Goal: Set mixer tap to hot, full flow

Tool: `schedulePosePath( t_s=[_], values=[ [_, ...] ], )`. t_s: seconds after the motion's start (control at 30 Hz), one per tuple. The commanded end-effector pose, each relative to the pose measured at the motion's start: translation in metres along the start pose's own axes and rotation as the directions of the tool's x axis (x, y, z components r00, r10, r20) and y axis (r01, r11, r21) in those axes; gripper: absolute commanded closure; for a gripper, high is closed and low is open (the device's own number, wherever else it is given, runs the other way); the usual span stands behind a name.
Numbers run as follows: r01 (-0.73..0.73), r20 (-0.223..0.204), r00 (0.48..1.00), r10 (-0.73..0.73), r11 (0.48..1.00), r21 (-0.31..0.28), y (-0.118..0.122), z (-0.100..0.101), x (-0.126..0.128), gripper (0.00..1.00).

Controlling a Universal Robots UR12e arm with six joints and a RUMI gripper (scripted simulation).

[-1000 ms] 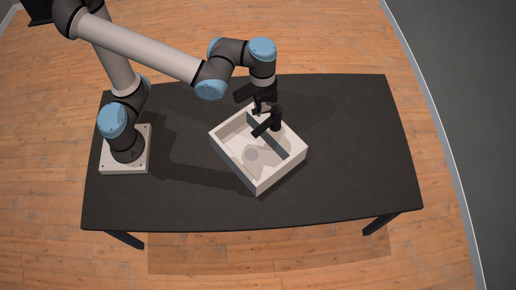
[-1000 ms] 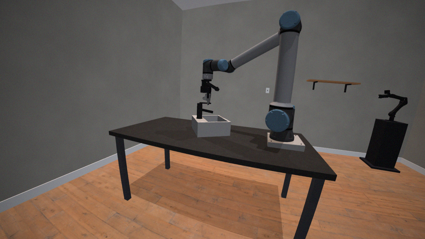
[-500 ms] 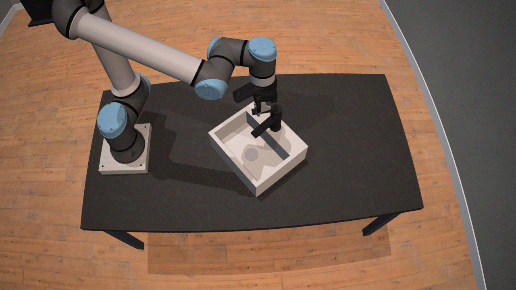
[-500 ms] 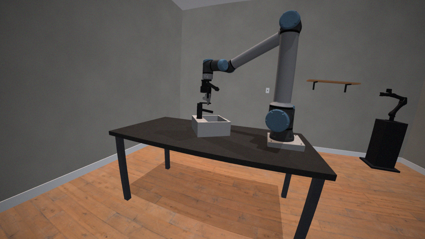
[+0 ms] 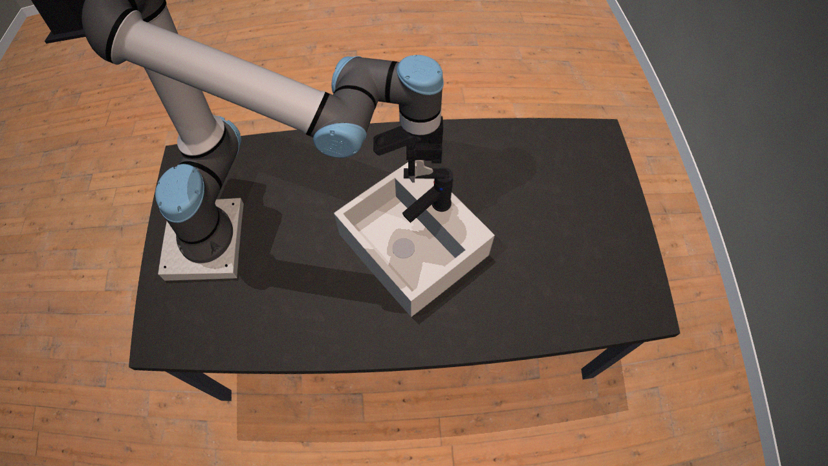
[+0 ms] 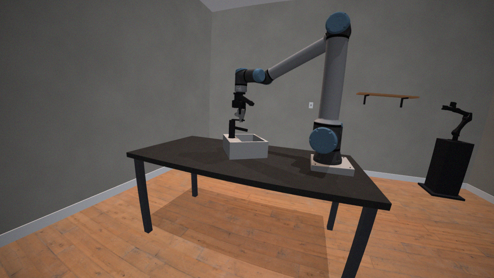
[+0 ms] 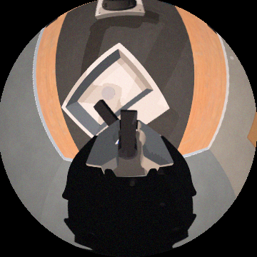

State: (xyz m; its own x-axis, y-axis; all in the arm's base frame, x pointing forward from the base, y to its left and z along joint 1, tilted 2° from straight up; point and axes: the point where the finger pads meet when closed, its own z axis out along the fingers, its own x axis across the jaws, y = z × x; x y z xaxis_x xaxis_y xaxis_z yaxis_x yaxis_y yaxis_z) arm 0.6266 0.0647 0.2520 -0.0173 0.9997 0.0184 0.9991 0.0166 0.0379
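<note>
A black mixer tap [image 5: 442,195] [image 6: 231,130] stands on the back rim of a white sink basin [image 5: 451,272] [image 6: 245,150] [image 7: 157,103]. Its spout [image 5: 418,208] [image 6: 241,129] [image 7: 104,111] reaches out over the basin. A blue dot [image 5: 441,187] shows on the tap body. The dark lever [image 5: 433,173] [image 6: 236,120] [image 7: 128,130] sticks out from the tap's top, swung to one side of the spout and lying about level. My gripper [image 5: 418,171] [image 6: 241,118] [image 7: 128,121] comes down from above and is shut on the lever's outer end. I cannot see the red dot.
The basin sits at an angle near the middle of a black table [image 5: 579,243] [image 6: 207,162]. The arm's base plate [image 5: 199,269] [image 6: 333,168] is bolted at the table's left end. A wall shelf [image 6: 386,95] and a black pedestal [image 6: 447,165] stand off the table.
</note>
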Motion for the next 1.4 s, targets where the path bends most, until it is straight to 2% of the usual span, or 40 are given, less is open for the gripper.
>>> schedulePosePath(
  t_s=[0.0, 1.37],
  values=[
    [-0.067, 0.002, 0.998, 0.067, 0.998, -0.002, 0.0007, -0.0009, 0.0052, 1.00],
    [-0.088, 0.001, 0.996, 0.088, 0.996, -0.002, 0.0008, -0.0008, 0.0069, 1.00]
  ],
)
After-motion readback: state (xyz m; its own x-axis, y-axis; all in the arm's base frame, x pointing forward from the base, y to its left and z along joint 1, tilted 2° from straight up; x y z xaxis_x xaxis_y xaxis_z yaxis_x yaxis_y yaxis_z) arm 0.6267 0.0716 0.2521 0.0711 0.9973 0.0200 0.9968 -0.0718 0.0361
